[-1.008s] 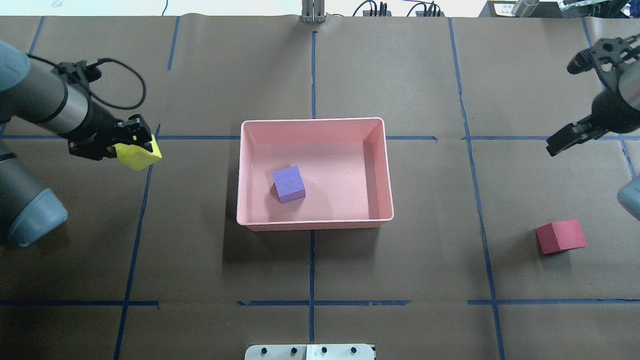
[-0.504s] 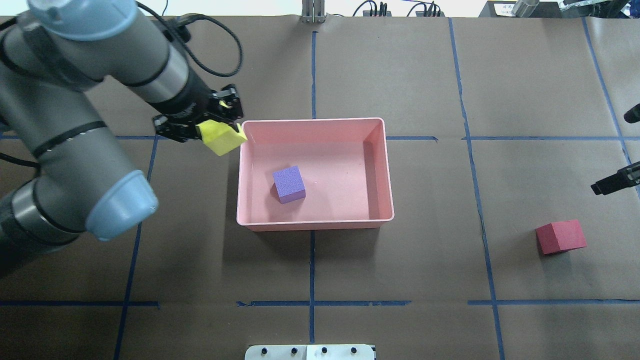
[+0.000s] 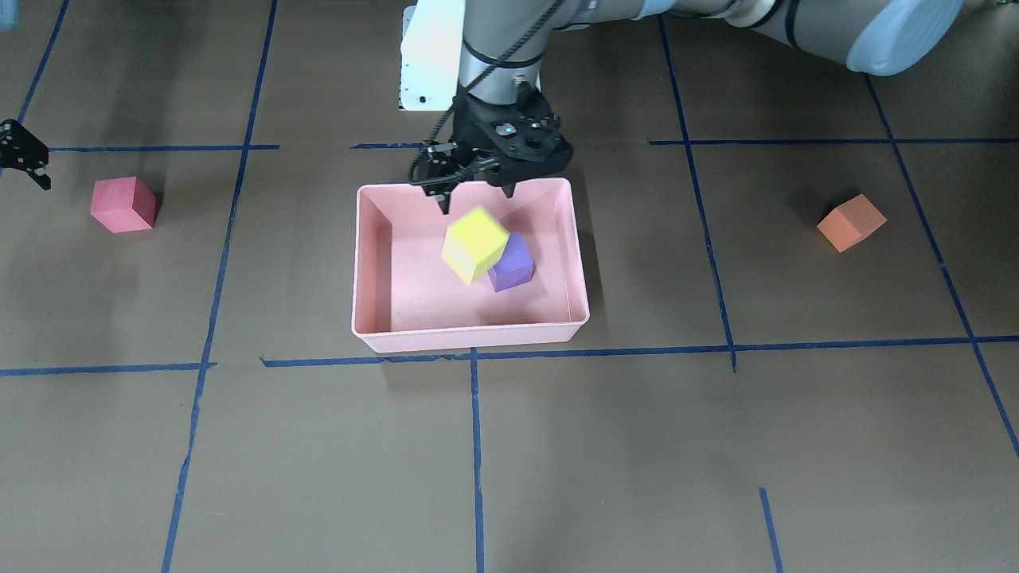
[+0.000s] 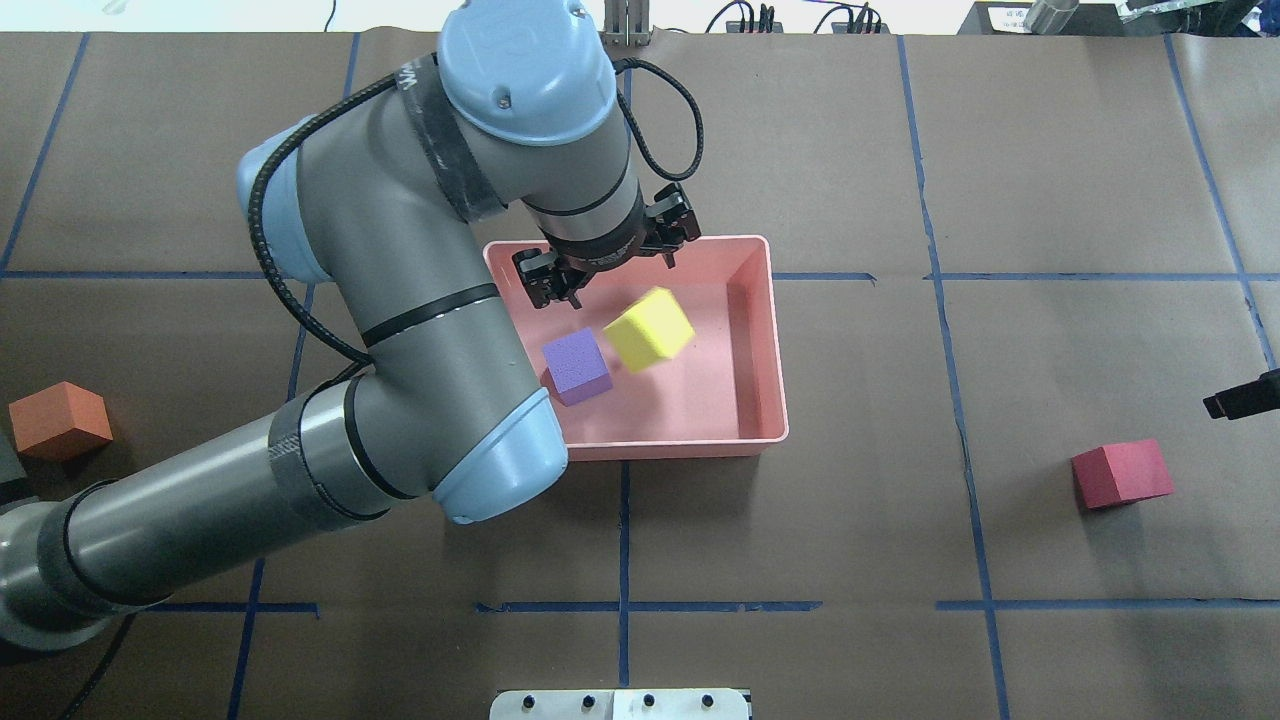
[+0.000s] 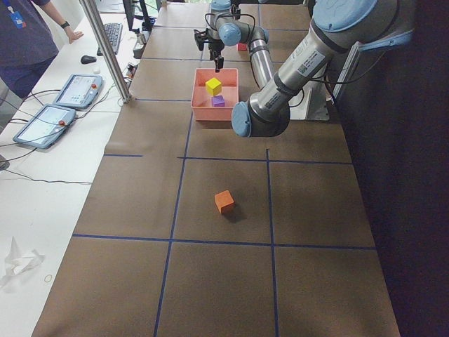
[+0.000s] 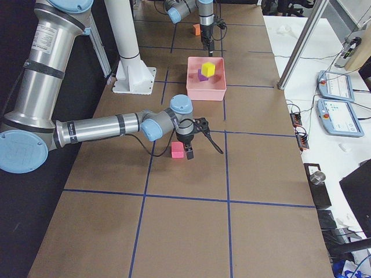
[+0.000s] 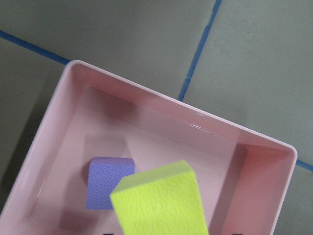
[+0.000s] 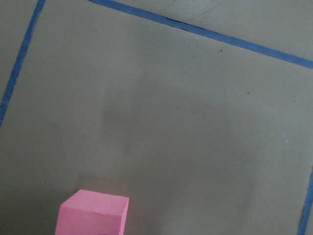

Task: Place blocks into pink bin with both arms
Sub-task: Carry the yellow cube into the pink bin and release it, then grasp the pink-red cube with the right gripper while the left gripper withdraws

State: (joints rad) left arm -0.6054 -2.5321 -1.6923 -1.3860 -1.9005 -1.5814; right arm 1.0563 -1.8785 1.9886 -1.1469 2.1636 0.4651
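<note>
My left gripper [image 4: 610,265] hangs open over the far side of the pink bin [image 4: 765,340]. The yellow-green block [image 4: 649,328] is free of it, tilted just below the fingers, over the bin floor [image 3: 473,243]. The purple block [image 4: 577,367] lies in the bin beside it. The red block [image 4: 1122,473] sits on the table at the right. My right gripper is open beside and above it, with one of its fingers [image 4: 1240,400] showing at the view's edge. The orange block [image 4: 60,420] sits at the far left, beside my left arm.
The table is covered in brown paper with blue tape lines. The white pedestal base [image 3: 430,56] stands in front of the bin. A metal plate [image 4: 620,705] sits at the near table edge. Operator tablets [image 5: 59,105] lie on a side desk.
My left arm swung right from beside the bin to over it, opened, and let go of the yellow-green block. My right gripper moved down towards the red block, mostly out of the overhead view.
</note>
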